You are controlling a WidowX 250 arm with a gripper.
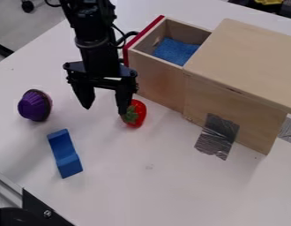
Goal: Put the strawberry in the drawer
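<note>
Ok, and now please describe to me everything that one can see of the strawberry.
The strawberry is red with a green leafy cap facing roughly the camera. It looks smooth, perhaps a plastic toy. It lies on the white table, outside the open drawer and near its wooden side. One finger of the open pincer partly covers it; whether they touch, I cannot tell.

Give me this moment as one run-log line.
jaws: open, empty; strawberry: on table, beside one jaw; drawer: open, blue material inside; placement: not done
</note>
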